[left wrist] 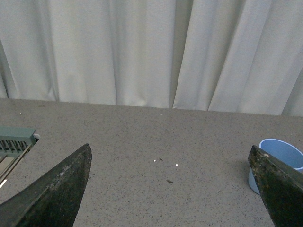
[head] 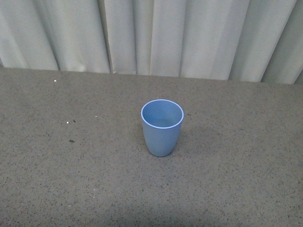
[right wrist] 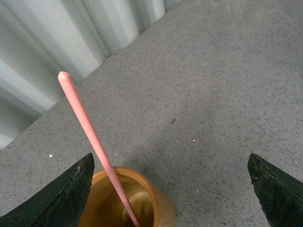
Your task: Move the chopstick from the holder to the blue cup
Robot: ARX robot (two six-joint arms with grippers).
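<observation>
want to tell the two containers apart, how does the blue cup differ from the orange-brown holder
Colour: the pale blue plastic cup is matte blue; the round orange-brown holder is glossy amber. Contents: the cup looks empty; the holder has a pink chopstick leaning in it. Both stand upright, open-topped, on the speckled grey table.

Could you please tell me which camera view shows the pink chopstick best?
The right wrist view: the pink chopstick is seen there from its rounded tip down into the orange holder, where it stands leaning. The front and left wrist views show the blue cup but no chopstick at all.
</observation>
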